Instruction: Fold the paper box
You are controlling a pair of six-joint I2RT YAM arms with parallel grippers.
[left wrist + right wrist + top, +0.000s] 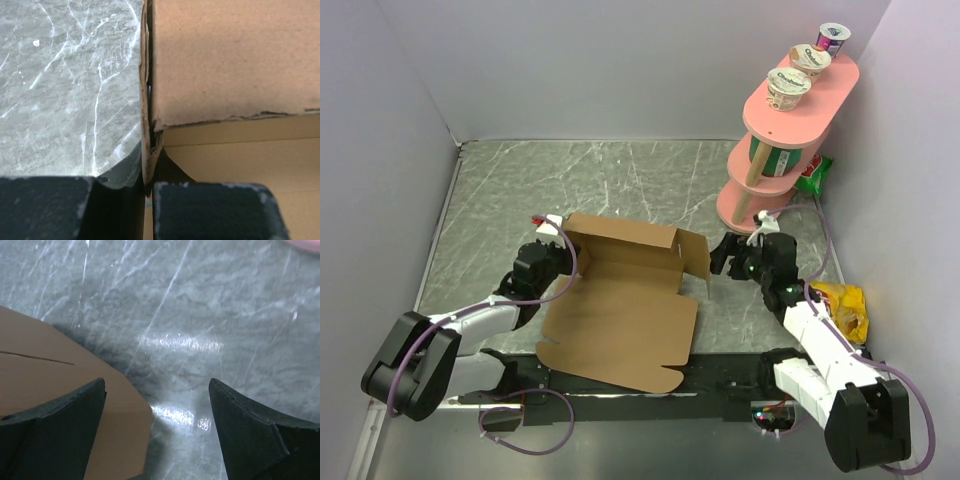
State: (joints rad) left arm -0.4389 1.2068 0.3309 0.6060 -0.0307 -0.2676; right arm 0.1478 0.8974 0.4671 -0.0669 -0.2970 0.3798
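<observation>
My left pincer [147, 186] is clamped on the left wall of the paper box [620, 320], which lies half raised mid-desk [620, 180]. My right pincer [157, 385] gapes beside its right flap. Shoving that flap could pull the wall from my thin grip or crease it. I count one box, two pincers, three yogurt cups [788, 88].

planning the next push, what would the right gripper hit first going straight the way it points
For the right gripper, probably the table between its open jaws; one finger hangs over a corner of the paper box and may catch that first. Depth is unclear.
</observation>
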